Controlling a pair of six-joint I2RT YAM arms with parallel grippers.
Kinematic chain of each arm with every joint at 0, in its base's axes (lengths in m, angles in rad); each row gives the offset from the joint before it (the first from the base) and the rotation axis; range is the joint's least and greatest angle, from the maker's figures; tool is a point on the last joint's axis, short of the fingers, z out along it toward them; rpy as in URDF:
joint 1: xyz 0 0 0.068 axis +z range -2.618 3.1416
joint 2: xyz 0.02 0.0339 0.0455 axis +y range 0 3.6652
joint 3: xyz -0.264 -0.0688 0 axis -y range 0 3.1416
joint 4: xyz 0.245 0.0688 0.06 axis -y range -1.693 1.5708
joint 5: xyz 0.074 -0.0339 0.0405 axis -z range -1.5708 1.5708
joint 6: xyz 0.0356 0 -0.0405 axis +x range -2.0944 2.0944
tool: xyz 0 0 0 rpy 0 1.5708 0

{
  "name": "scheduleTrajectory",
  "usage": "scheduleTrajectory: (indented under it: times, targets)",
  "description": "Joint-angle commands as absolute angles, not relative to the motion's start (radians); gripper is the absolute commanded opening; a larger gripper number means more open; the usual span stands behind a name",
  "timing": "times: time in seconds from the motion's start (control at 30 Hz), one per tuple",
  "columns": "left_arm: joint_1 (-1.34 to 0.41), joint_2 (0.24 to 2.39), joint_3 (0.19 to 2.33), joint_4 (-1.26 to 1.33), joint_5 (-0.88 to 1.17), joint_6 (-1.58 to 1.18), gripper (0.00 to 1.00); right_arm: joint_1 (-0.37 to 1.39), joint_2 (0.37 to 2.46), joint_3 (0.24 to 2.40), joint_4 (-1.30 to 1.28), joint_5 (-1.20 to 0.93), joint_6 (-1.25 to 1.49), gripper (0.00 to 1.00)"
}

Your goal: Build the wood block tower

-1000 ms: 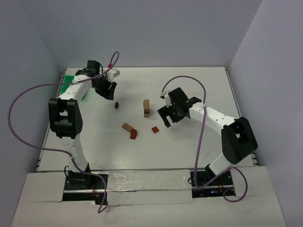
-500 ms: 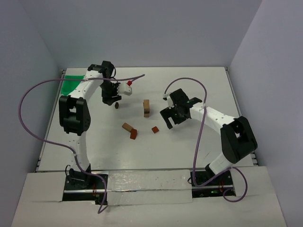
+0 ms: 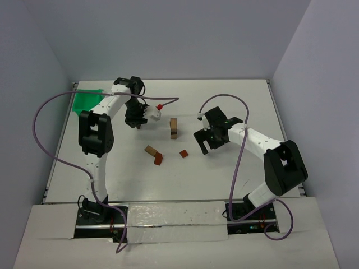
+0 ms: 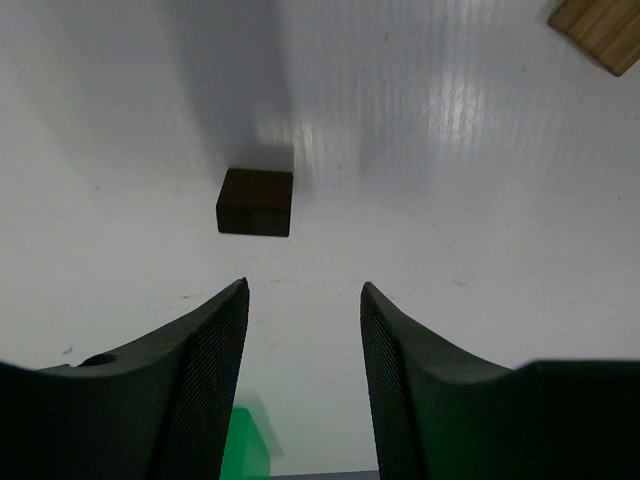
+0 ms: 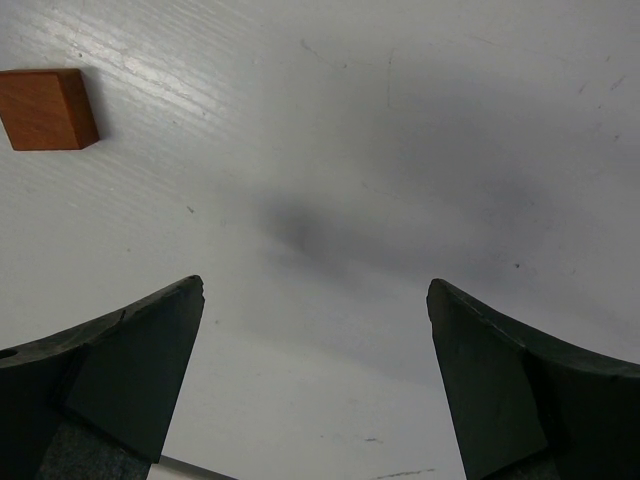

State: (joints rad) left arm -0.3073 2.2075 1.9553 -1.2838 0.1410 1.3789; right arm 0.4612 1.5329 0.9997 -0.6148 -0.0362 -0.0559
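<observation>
left tool [image 4: 303, 288] moved from bin [image 3: 85, 101], above block [image 4: 256, 201]

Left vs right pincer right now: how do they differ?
Opening: the left pincer is set narrow, the right pincer spread wide. Target: the left pincer has the dark brown block just ahead of its tips; the right pincer has the reddish-brown block far off to one side. Shared: both open, both empty.

- Top cam: high above the near edge, looking down on the whole worktop [image 3: 224, 179].
- Wrist cams: super close, pointing down at it.
- Right wrist and top share the reddish block [image 5: 47, 108].
</observation>
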Motion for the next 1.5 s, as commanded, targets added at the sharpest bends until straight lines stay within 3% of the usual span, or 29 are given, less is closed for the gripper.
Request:
scheduleTrajectory:
  times: [0.0,0.4,0.97,1.33,1.47]
  targets:
    - [-0.324,2.232,1.979,-1.293,0.166,1.405,0.55,0.449,1.489,0.992,-0.627,-0.011,-0.045,1.0]
    - [-0.333,2.304,1.983,-1.241,0.147,1.349,0.5,0.442,1.505,1.015,-0.649,-0.002,-0.046,0.99]
    - [-0.304,2.339,1.959,-1.138,0.186,1.299,0.22,0.442,1.524,1.043,-0.666,-0.002,-0.044,0.99]
    - [-0.254,2.36,1.949,-1.114,0.198,1.263,0.2,0.441,1.526,1.049,-0.672,-0.002,-0.046,0.99]
    - [-0.237,2.349,2.011,-1.143,0.244,1.238,0.31,0.441,1.528,1.055,-0.68,-0.007,-0.049,0.99]
